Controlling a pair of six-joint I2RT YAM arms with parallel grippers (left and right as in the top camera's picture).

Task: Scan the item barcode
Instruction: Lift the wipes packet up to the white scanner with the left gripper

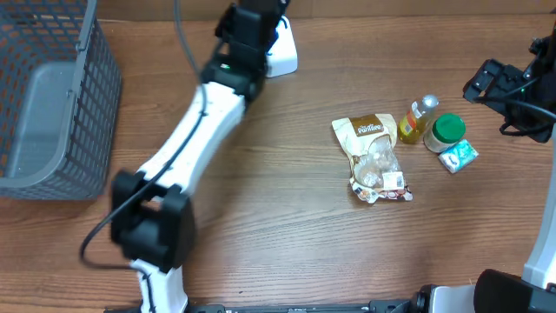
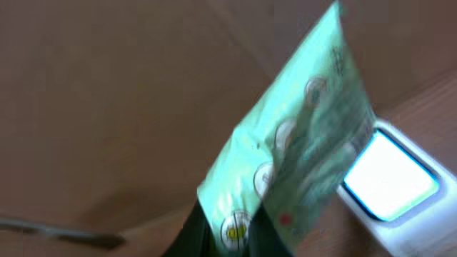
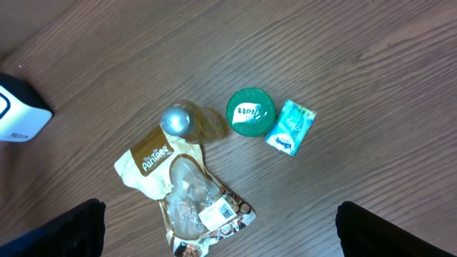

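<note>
Your left gripper (image 2: 228, 239) is pinching the green packet (image 2: 300, 135) by its bottom edge, just by the scanner (image 2: 389, 178). It looks light, floppy and slick, so grip the seam. Your right gripper (image 3: 228, 235) hangs wide open.

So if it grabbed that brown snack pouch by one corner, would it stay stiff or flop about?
Probably floppy: the brown snack pouch lies crumpled and creased, so it would likely sag from a corner grip. Its glossy film may be slippery. It looks light for its size, with loose pieces showing through its clear front.
</note>
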